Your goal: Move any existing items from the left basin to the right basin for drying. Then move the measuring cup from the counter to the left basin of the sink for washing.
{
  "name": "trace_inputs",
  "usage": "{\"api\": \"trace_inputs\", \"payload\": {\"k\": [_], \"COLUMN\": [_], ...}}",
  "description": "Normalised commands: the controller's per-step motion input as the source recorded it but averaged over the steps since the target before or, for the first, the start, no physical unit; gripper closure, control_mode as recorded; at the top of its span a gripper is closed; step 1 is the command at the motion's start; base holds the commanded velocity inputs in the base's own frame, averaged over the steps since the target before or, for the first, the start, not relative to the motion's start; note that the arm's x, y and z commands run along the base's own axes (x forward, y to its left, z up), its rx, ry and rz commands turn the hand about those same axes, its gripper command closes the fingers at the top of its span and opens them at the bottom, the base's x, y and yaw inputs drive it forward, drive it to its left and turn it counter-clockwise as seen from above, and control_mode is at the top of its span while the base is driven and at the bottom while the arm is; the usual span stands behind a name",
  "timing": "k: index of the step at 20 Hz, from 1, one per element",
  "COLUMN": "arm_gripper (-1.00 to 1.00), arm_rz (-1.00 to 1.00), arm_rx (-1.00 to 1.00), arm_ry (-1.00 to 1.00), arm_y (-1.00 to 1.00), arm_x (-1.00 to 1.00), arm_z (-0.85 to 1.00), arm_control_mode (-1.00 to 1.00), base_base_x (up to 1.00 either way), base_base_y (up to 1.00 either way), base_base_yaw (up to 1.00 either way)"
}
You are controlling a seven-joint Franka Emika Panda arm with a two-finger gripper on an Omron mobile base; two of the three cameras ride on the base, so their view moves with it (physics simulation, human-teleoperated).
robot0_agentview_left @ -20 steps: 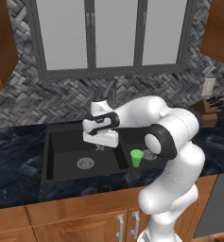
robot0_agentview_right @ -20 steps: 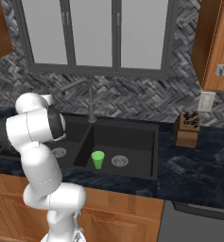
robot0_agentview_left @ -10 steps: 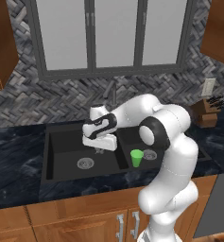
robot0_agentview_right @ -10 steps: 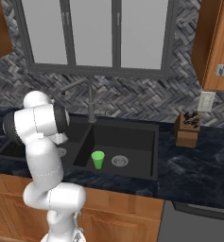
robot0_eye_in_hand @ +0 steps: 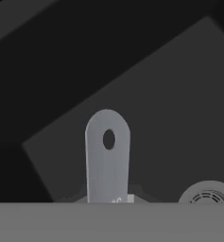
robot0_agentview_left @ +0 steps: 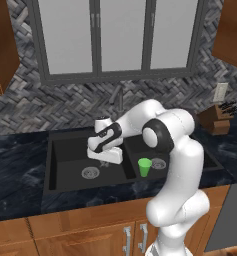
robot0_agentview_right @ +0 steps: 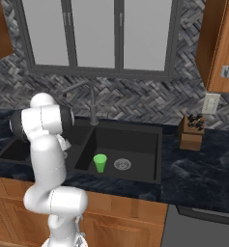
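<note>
Green tumbler (robot0_agentview_left: 144, 167) stands upright on the floor of the right basin (robot0_agentview_left: 182, 150), just beside that basin's round steel drain (robot0_agentview_left: 158, 163). The right base view shows the same: tumbler (robot0_agentview_right: 100, 163) upright, drain (robot0_agentview_right: 121, 164) close beside it, the two apart, not touching.

Gripper (robot0_agentview_left: 104, 161) hangs low over the left basin (robot0_agentview_left: 65, 165), near the centre divider (robot0_agentview_left: 129, 165), above and just to the side of the left drain (robot0_agentview_left: 90, 173). The white arm reaches across from the lower right, elbow bent over the right basin.

Hand view: the measuring cup's handle (robot0_eye_in_hand: 107, 156), a flat pale grey strip with a rounded end and a hanging hole, rises straight up from the bottom of the frame against the matte black basin floor. Its lower end runs down between the jaws; the bowl of the cup is out of sight. Jaws are still open, not yet clamped on the measuring cup by that handle. Part of a steel drain (robot0_eye_in_hand: 207, 193) shows at lower right.

Dark slim faucet (robot0_agentview_right: 91, 103) stands behind the sink. A wooden knife block (robot0_agentview_right: 192, 131) sits on the dark marbled surface (robot0_agentview_right: 203, 164), well apart from the sink.
</note>
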Motion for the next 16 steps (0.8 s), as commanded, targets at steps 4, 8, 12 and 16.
{"api": "trace_inputs", "payload": {"k": [4,8,12,16], "arm_gripper": [1.0,1.0,1.0,1.0], "arm_rz": [0.0,0.0,0.0,0.0], "arm_rx": [0.0,0.0,0.0,0.0], "arm_ry": [0.0,0.0,0.0,0.0], "arm_y": [0.02,0.02,0.02,0.01], "arm_x": [0.13,0.16,0.13,0.12], "arm_z": [-0.33,-0.3,-0.28,-0.21], "arm_control_mode": [-1.0,-1.0,-1.0,-1.0], "base_base_x": [0.0,0.0,0.0,0.0], "base_base_y": [0.0,0.0,0.0,0.0], "base_base_yaw": [0.0,0.0,0.0,0.0]}}
